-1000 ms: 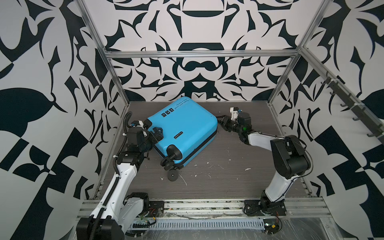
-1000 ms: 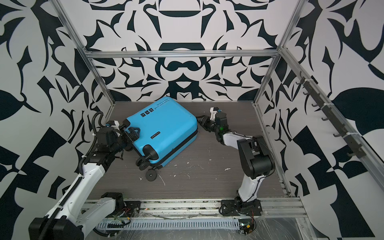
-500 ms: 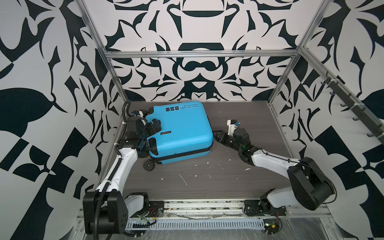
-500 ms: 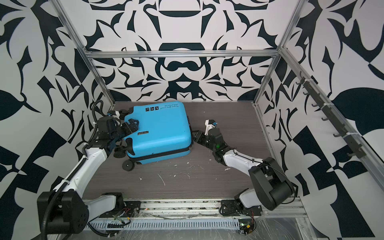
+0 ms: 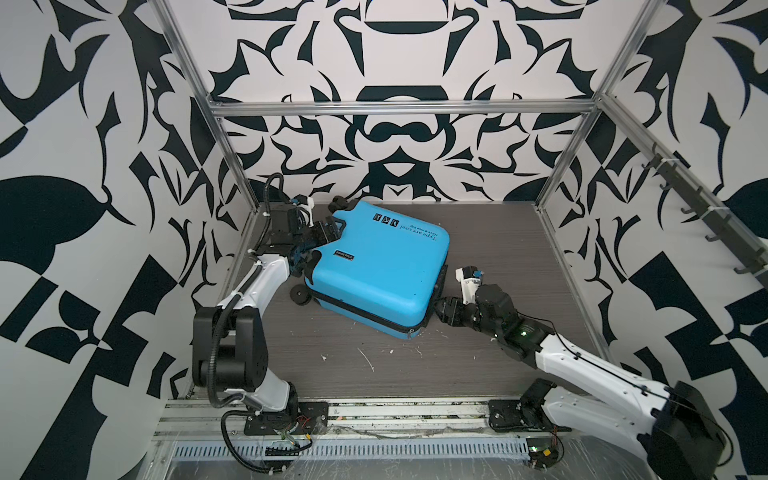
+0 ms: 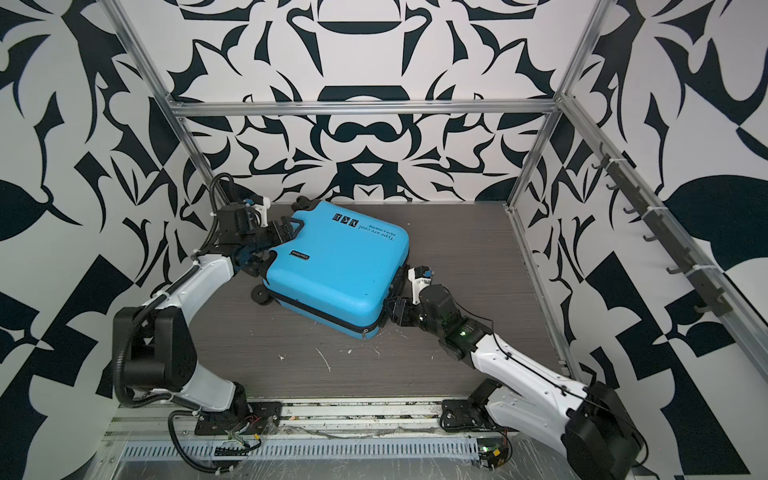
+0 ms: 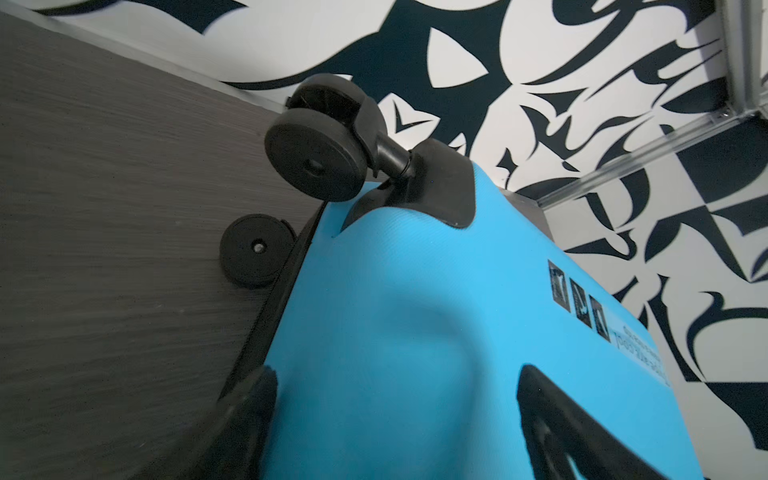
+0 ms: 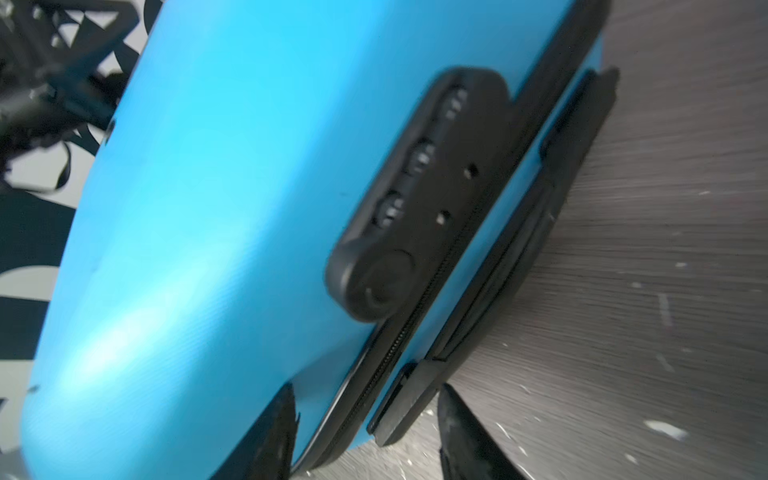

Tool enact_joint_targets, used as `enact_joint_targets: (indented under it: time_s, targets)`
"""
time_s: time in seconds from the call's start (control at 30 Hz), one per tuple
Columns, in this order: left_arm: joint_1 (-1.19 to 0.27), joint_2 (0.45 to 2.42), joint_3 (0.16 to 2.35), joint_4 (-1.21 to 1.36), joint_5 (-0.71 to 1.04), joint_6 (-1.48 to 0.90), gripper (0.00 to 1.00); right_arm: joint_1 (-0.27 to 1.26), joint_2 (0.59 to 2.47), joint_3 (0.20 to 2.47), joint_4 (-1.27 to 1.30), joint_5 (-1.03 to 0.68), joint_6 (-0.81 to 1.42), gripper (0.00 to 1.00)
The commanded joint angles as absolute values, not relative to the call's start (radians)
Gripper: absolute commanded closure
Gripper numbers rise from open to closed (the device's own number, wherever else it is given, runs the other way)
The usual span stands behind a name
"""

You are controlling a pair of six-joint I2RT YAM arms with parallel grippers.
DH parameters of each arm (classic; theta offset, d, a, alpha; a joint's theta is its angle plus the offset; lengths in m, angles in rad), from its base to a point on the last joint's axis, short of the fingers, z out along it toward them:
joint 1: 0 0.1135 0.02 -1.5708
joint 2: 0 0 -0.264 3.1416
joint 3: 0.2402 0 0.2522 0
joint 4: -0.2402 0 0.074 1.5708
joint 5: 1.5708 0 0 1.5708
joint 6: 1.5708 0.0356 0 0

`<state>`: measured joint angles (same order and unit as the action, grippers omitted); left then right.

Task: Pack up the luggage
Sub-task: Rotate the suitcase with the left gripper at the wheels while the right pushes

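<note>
The luggage [image 5: 374, 266] [image 6: 336, 266] is a bright blue hard-shell suitcase. It lies flat and zipped shut on the dark table, skewed, in both top views. Its black wheels [image 5: 300, 295] [image 7: 316, 162] point to the back left. My left gripper [image 5: 328, 232] [image 7: 397, 374] is at that wheel end. Its jaws stand wide apart, straddling the blue shell. My right gripper [image 5: 440, 309] [image 8: 365, 390] is at the opposite end, near the black lock [image 8: 415, 187]. One finger rests on the shell; the other stands clear of the black handle [image 8: 561, 166].
The metal frame post [image 5: 232, 166] and patterned wall stand close behind my left arm. White scraps [image 5: 368, 359] lie on the table in front of the suitcase. A rack of hooks [image 5: 685, 199] runs along the right wall.
The luggage has swung clockwise: its wheel end went to the back left, its handle end forward and right. Both arms moved with it. My right jaws have widened.
</note>
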<state>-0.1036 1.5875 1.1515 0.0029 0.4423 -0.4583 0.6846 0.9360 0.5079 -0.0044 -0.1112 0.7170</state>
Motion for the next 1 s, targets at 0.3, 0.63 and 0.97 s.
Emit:
enact_joint_targets:
  time_s: [0.3, 0.63, 0.97]
  targets:
    - [-0.331, 1.874, 1.45, 0.057, 0.57, -0.603, 0.11, 0.681, 0.683, 0.667, -0.405, 0.029, 0.483, 0.3]
    - [-0.336, 1.629, 1.46, -0.091, 0.332, -0.528, 0.11, 0.645, 0.708, 0.83, -0.478, 0.092, 0.38, 0.24]
    - [-0.366, 1.167, 1.188, -0.343, 0.158, -0.438, 0.11, 0.307, 1.015, 1.015, -0.325, -0.224, 0.398, 0.22]
